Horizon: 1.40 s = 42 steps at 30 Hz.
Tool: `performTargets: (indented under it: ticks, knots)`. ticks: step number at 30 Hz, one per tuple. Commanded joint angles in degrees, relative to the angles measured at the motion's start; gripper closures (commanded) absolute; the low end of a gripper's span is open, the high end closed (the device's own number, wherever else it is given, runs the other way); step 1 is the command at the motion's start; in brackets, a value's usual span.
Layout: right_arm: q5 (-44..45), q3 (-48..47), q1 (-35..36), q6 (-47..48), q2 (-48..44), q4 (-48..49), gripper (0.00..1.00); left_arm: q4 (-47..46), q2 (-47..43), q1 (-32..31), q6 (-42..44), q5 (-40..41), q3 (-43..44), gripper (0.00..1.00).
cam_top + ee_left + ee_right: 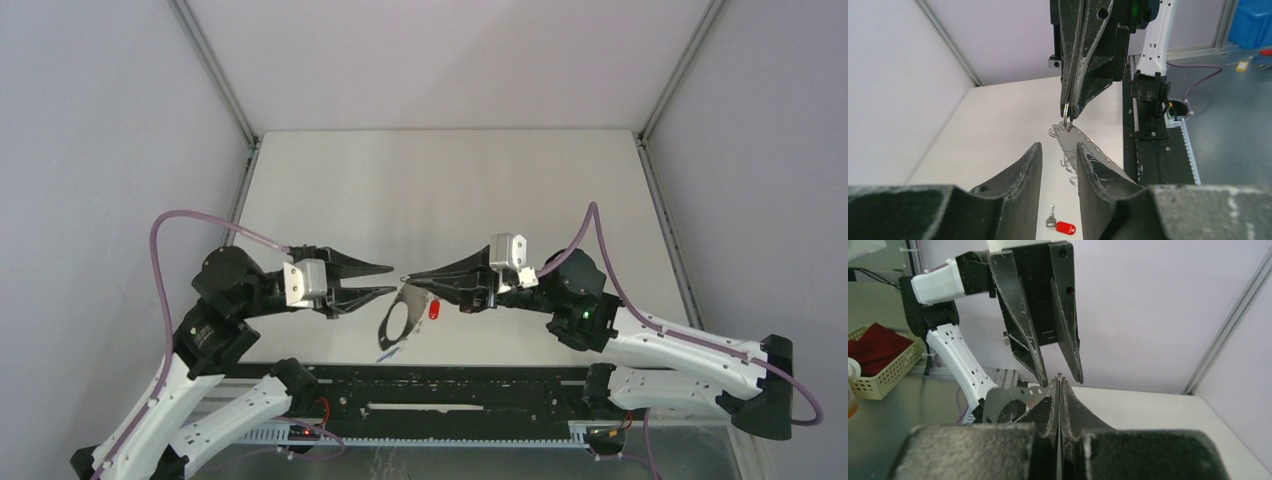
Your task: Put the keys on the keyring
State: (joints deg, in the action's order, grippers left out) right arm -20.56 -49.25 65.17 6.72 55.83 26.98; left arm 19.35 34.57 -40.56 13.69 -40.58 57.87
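The keyring [404, 318] is a flat grey metal ring with holes and small wire loops along its rim. My right gripper [407, 278] is shut on a small loop at its top edge, and the ring hangs slanting below the fingertips. It also shows in the left wrist view [1091, 148] and the right wrist view [998, 401]. My left gripper [388, 279] is open and empty, its tips just left of the right gripper's tips. The red key [434, 309] lies on the table beside the ring and shows between the left fingers [1064, 227]. The blue key [385, 354] lies near the table's front edge.
The white table [450, 190] is walled by grey panels on the left, back and right. A black rail [450, 385] runs along the near edge between the arm bases.
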Motion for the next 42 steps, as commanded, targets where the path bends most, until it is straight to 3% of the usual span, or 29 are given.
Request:
performTargets:
  ticks: [1,15,22,30,36,42]
  knots:
    - [-1.52,-0.40,-0.40,-3.39,0.08,8.62,1.00,-2.81,0.49,-0.22,-5.88,0.50,-0.73,0.65]
    - [-2.97,-0.40,0.13,-3.91,2.26,10.90,1.00,-4.68,2.16,-0.17,-10.53,-6.77,-0.49,0.65]
    - [-3.59,-0.23,0.25,-3.82,2.59,10.86,1.00,-4.90,2.84,-0.18,-11.18,-6.89,0.00,0.72]
    - [-3.67,-0.23,1.15,-2.50,2.96,9.78,1.00,-5.29,3.14,-0.18,-12.01,-6.28,0.32,0.73]
    - [-3.46,-0.23,1.38,-2.21,2.47,9.34,1.00,-2.77,3.05,-0.11,-8.74,-5.64,0.38,0.99]
    - [-4.27,-0.23,1.29,-1.89,1.86,8.37,1.00,-0.33,3.09,-0.12,-5.39,-2.58,0.74,1.00]
